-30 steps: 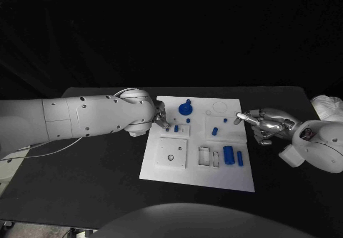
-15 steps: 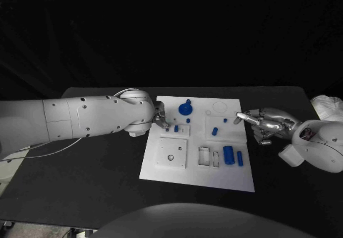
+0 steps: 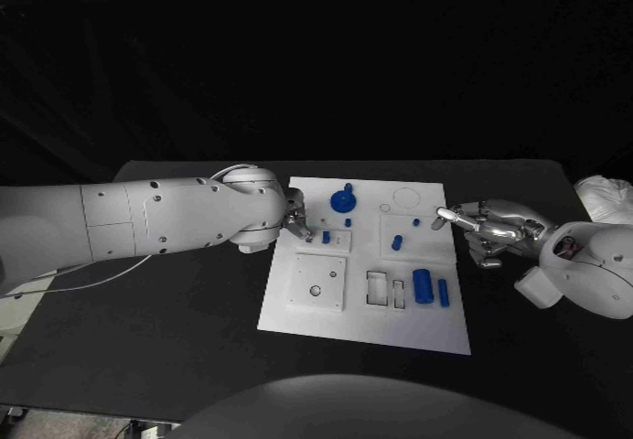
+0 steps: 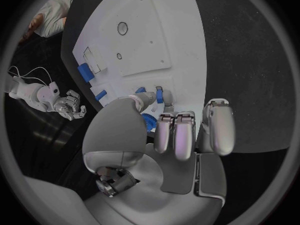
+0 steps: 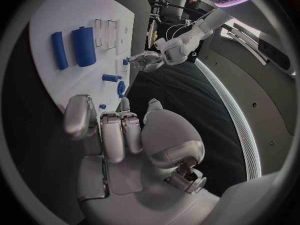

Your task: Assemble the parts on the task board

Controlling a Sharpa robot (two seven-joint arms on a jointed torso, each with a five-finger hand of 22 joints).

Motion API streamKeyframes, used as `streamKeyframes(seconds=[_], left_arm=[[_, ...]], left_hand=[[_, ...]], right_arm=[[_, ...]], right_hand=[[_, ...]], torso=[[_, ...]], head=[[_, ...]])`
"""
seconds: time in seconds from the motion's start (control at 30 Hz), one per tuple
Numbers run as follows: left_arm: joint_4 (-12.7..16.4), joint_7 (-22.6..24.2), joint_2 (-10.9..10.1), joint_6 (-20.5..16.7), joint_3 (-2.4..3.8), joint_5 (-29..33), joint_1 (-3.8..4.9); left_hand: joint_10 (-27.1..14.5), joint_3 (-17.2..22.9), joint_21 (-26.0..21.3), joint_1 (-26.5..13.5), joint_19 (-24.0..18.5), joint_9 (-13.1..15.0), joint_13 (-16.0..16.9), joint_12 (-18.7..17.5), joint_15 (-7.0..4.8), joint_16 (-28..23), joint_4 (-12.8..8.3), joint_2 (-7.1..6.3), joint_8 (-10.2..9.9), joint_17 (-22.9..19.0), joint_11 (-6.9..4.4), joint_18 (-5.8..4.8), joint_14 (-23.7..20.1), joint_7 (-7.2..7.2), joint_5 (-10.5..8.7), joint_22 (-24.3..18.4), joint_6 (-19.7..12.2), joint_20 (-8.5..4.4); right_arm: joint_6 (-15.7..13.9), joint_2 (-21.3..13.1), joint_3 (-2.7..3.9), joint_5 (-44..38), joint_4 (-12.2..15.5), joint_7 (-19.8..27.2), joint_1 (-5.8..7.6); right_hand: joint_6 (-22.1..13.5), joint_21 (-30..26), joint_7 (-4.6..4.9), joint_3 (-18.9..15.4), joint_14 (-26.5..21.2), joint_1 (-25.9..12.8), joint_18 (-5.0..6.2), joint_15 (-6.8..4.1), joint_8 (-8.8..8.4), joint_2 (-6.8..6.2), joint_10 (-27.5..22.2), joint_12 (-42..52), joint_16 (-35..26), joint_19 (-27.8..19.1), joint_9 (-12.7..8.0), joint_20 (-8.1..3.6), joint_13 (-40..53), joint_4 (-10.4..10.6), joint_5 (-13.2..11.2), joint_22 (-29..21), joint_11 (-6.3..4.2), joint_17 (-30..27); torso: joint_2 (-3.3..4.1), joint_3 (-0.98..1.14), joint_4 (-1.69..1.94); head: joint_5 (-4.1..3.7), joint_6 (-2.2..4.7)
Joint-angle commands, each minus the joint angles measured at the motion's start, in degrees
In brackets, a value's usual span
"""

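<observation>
the left silver many-fingered hand (image 3: pixel 298 223) sits at the far left edge of the flat white task board (image 3: pixel 316 320), its fingertips (image 4: pixel 145 99) closed around a small blue peg (image 3: pixel 326 237) that stands in a raised white square block on the board. in the left wrist view the thumb and one finger pinch the peg (image 4: pixel 159 94) from either side while the other fingers hang straight beside it, so this hand is gripping the peg. just beyond it stands a round blue knob part (image 3: pixel 343 198), with a tiny blue stud (image 3: pixel 348 221) between knob and peg.

the right silver hand (image 3: pixel 484 230) hovers at the board's right edge, fingers loosely curled and apart, holding nothing; in the right wrist view its fingers (image 5: pixel 115 130) are bare.

further out on the board lie another short blue peg (image 3: pixel 396 242), a small blue stud (image 3: pixel 415 221), a thick blue cylinder (image 3: pixel 423 285) and a thin blue rod (image 3: pixel 444 293) side by side, next to two narrow rectangular slots.

the step in hand looks like seating the small peg into its block. i judge the next move calls for a straight downward press, keeping the peg upright, then an easy release so it is not dragged out. whether it is fully seated i cannot tell.
</observation>
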Motion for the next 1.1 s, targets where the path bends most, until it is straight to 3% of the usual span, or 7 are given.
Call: streamKeyframes(seconds=[0.03,0.33,0.77,1.1], left_arm=[[0.2,-0.8,0.0,1.1,0.02,-0.3,-0.09],[0.1,-0.6,0.1,1.0,0.02,-0.3,-0.23],[-0.1,-0.2,0.0,1.3,0.02,-0.2,-0.32],[-0.2,0.3,0.0,1.6,0.02,-0.2,-0.34]], left_hand=[[6.1,-0.3,-0.3,0.0,0.8,-0.1,15.1,0.1,0.06,0.1,0.0,0.58,0.2,15.1,0.06,0.17,6.0,0.11,-0.38,11.8,-0.5,-0.13],[6.1,-3.4,-0.3,-0.3,0.8,-0.7,15.1,0.1,0.27,0.1,0.5,1.32,-0.2,15.1,0.33,0.17,6.0,0.46,-1.82,11.8,-1.1,0.07],[6.1,-10.6,-0.4,-5.4,0.7,-2.8,15.1,0.1,0.73,0.1,2.3,2.57,-1.8,15.1,0.85,0.19,6.0,1.13,-7.49,11.8,-0.9,0.51],[6.1,-12.6,-0.6,-6.8,0.6,-3.4,15.1,0.1,0.72,0.1,2.2,2.4,-2.4,15.1,0.81,0.24,6.0,1.21,-8.26,11.8,-1.3,0.54]], right_arm=[[1.2,0.1,-0.02,0.0,0.0,-0.1,-0.04],[1.6,0.2,-0.02,0.0,-0.2,-0.5,-0.07],[1.8,0.3,-0.02,0.0,-0.4,-1.4,-0.13],[2.0,0.3,-0.02,0.0,-0.4,-1.7,-0.15]], right_hand=[[-0.2,-0.5,0.05,0.2,3.0,0.1,-0.69,-0.4,0.09,0.1,4.0,-0.2,-0.4,-0.3,0.0,-0.1,5.1,0.2,0.1,8.5,-0.41,10.9],[-0.3,-0.6,0.06,0.2,2.9,0.1,-0.66,-0.4,0.05,0.14,3.9,-0.3,-0.5,-0.4,0.0,-0.1,5.0,0.2,0.1,8.5,-0.4,10.8],[-0.6,-1.1,0.09,0.5,2.8,0.5,-0.57,-0.38,-0.05,0.35,3.7,-0.4,-0.7,-0.8,0.0,-0.1,4.8,0.0,0.4,8.3,-0.37,10.7],[-0.6,-1.2,0.1,0.7,2.7,0.7,-0.56,-0.37,-0.04,0.41,3.7,-0.4,-0.7,-0.8,0.0,-0.1,4.8,-0.1,0.5,8.3,-0.36,10.6]], torso=[[0.0,0.01,-0.01],[-0.03,-0.02,-0.04],[0.03,-0.01,0.02],[0.04,0.02,0.04]], head=[[0.01,-0.01],[0.02,-0.01],[0.04,-0.01],[0.11,-0.01]])
